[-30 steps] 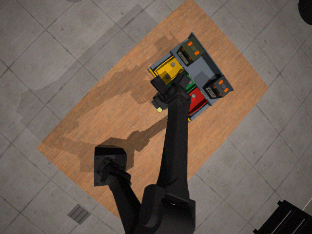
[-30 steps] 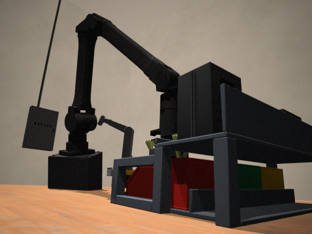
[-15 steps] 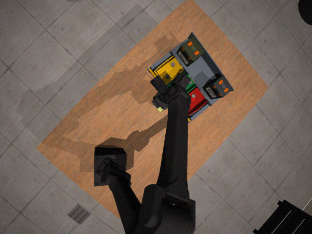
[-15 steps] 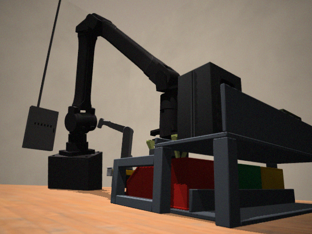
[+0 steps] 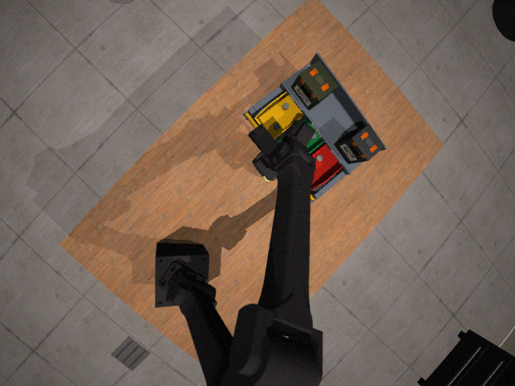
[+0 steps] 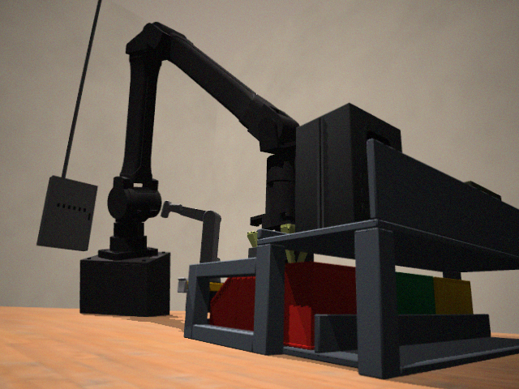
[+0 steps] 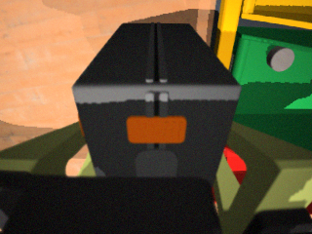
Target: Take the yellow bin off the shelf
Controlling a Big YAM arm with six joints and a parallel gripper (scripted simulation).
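The yellow open bin (image 5: 278,114) sits in the lower level of the grey shelf (image 5: 315,125), with grey parts inside; it also shows in the exterior view (image 6: 452,295) and at the wrist view's top right (image 7: 273,10). A black case with an orange latch (image 7: 156,122) stands at the shelf's front edge beside the yellow bin. My gripper (image 7: 155,116) has its olive fingers on either side of this case and is shut on it. The gripper also shows in the overhead view (image 5: 265,159) and at the shelf's front in the exterior view (image 6: 288,234).
A green bin (image 7: 273,78) and a red bin (image 5: 326,164) sit next to the yellow one. An olive case (image 5: 314,83) and another black case (image 5: 360,145) stand on the shelf top. The arm's base (image 5: 180,272) stands on the wooden table (image 5: 166,186).
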